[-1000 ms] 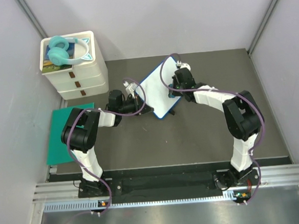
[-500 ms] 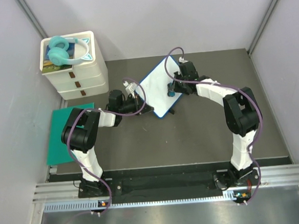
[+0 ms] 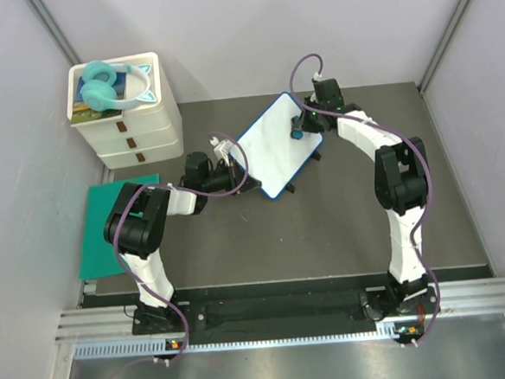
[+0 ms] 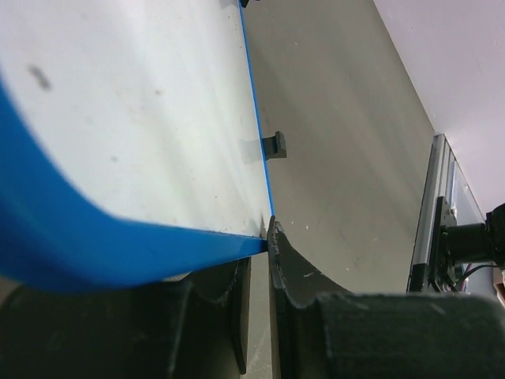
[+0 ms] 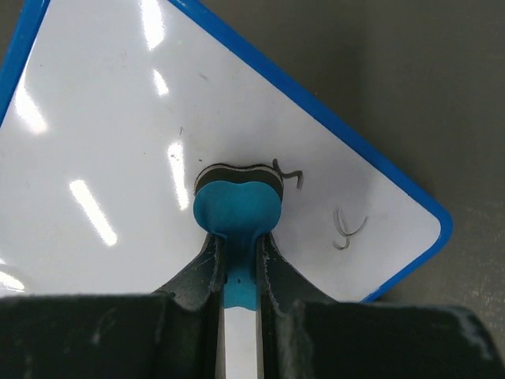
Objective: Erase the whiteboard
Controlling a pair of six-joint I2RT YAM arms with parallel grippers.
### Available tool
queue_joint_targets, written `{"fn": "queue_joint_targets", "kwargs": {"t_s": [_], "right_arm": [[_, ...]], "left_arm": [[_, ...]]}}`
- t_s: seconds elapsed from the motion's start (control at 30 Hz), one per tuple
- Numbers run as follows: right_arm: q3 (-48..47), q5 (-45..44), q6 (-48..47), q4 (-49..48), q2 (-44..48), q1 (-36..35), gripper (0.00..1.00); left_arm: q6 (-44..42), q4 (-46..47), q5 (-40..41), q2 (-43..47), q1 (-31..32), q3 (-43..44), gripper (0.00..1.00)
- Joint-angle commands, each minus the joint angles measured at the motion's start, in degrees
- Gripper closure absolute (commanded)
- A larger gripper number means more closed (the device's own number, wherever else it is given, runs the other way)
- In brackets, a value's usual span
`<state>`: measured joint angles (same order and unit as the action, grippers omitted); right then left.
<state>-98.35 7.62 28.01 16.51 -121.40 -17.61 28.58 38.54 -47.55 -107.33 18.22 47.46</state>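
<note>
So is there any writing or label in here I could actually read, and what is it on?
Nothing here can be read as a word, number or brand.
Whiteboard: only two stray pen squiggles near the blue eraser, no letters or digits.
White drawers: small brown tabs, too small to read.

whiteboard [image 3: 271, 149] centre; drawer unit [image 3: 144, 132] far left, headphones [image 3: 102, 87] on top; mat [image 3: 100, 235] before unit.
</note>
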Motion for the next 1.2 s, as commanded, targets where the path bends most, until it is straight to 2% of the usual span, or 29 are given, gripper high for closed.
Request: {"fn": "queue_joint_targets", "kwargs": {"t_s": [0.0,0.27,0.57,0.9,1.17], "right_arm": [[-4.92,-0.50,0.55,-0.35,-5.06,1.96,1.00],[5.24,-3.57,2.66,-0.16,-3.23,4.77,1.00],[19.14,-4.19,4.86,-5.17,2.40,8.47,1.00],[20.30,1.08,4.69,-11.77,5.56,8.55,1.00],[25.30,1.43,4.77,-14.75,18.38,8.47,1.00]], "left_arm": [[-5.02,-0.75,-3.95,1.51,1.73,-0.18,1.00],[-5.20,-1.19,-3.95,1.77,1.91,-0.09,1.00],[-5.29,-1.19,-3.87,2.21,2.17,-0.27,1.00],[-5.64,-1.45,-3.69,2.30,2.35,-0.44,1.00],[-5.73,-1.63,-3.69,1.68,2.44,-0.09,1.00]]}}
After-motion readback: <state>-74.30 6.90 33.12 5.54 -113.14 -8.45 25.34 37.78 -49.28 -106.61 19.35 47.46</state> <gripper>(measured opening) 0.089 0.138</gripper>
